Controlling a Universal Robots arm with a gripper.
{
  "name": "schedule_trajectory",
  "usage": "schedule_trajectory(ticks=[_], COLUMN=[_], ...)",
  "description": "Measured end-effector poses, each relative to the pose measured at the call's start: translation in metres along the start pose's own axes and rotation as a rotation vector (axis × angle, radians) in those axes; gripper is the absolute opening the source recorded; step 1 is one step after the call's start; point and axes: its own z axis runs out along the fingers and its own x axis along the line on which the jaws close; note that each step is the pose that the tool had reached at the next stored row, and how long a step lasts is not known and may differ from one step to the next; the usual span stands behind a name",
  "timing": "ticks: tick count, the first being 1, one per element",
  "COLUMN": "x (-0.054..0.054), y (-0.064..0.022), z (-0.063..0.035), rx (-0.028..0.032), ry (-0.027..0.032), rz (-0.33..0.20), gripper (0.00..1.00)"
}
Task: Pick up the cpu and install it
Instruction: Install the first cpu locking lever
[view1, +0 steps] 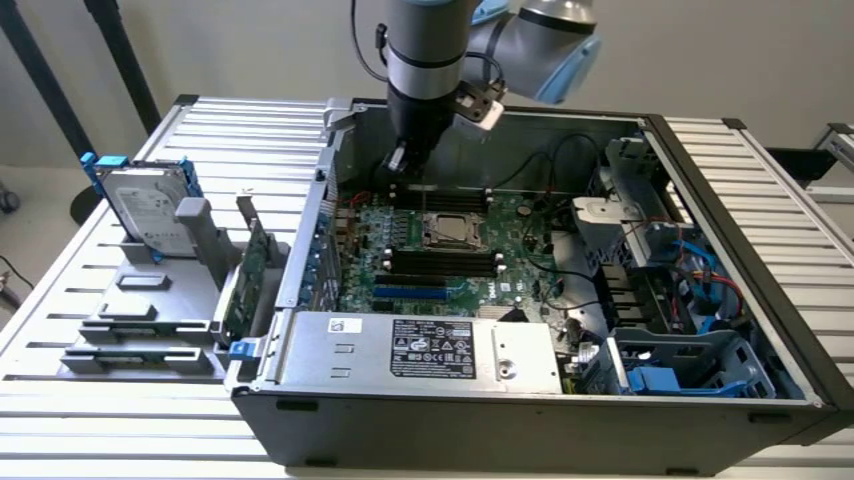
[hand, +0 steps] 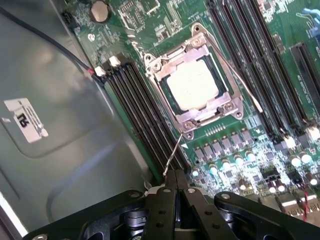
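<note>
Open case (view1: 534, 420) on slatted table (view1: 747, 180); gripper (hand: 176, 176) hangs over the far edge of the motherboard (view1: 514, 215), its two fingers pressed together; cpu (view1: 449, 229) lies seated in the socket frame (hand: 227, 107) at mid-board, just nearer than the gripper; thin wire lever (hand: 172, 152) runs from the frame to the fingertips, contact not discernible; hard drive (view1: 140, 215) stands in a rack (view1: 147, 320) outside the case, at the exterior view's left.

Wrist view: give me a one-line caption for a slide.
Shut claw at the thin wire lever of the socket frame, cpu lying inside.
</note>
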Motion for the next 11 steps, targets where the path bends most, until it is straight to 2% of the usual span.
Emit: schedule_trajectory(ticks=[7,11], x=[0.008,0.009], y=[0.0145,0.0172], z=[-0.0003,0.0021], rx=[-0.0038,-0.0069], ry=[0.002,0.0034], rz=[-0.001,-0.002], gripper=[0.11,0.11])
